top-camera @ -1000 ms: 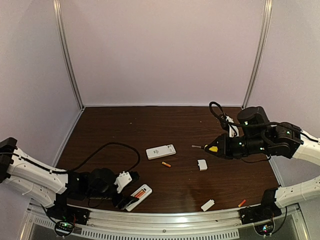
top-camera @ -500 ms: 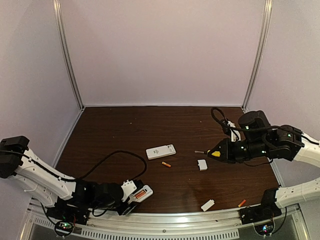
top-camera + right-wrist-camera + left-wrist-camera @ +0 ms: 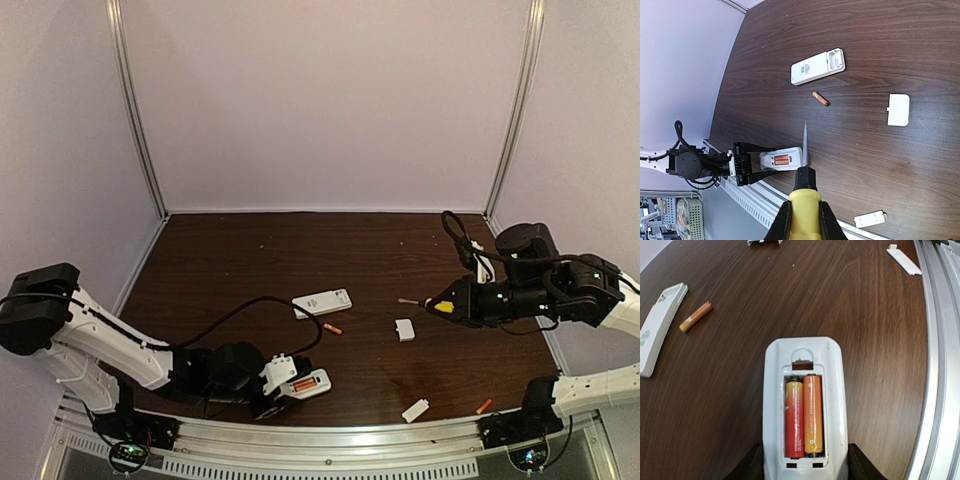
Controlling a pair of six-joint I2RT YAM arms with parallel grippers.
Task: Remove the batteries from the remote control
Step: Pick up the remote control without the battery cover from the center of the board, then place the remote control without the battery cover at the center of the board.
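Note:
A white remote control [image 3: 805,360] lies face down by the table's front edge with its battery bay uncovered. Two orange-red batteries [image 3: 803,417] sit side by side in the bay, also visible in the right wrist view [image 3: 781,160]. My left gripper [image 3: 805,466] is shut on the remote's rear end, a finger against each long side [image 3: 283,388]. My right gripper [image 3: 805,220] is shut on the yellow-handled screwdriver [image 3: 441,306]. It holds the screwdriver in the air at the right, blade pointing left, well apart from the remote. One loose battery [image 3: 332,328] lies mid-table.
A second white remote [image 3: 322,302] lies mid-table. One white cover [image 3: 404,329] rests right of centre and another [image 3: 415,410] near the front rail. Another loose battery [image 3: 484,406] lies at the front right. A black cable [image 3: 240,310] loops over the left arm.
My left gripper's jaws closed in on the remote, and arm and remote shifted right along the front edge. The right arm with the screwdriver drifted slightly right and down.

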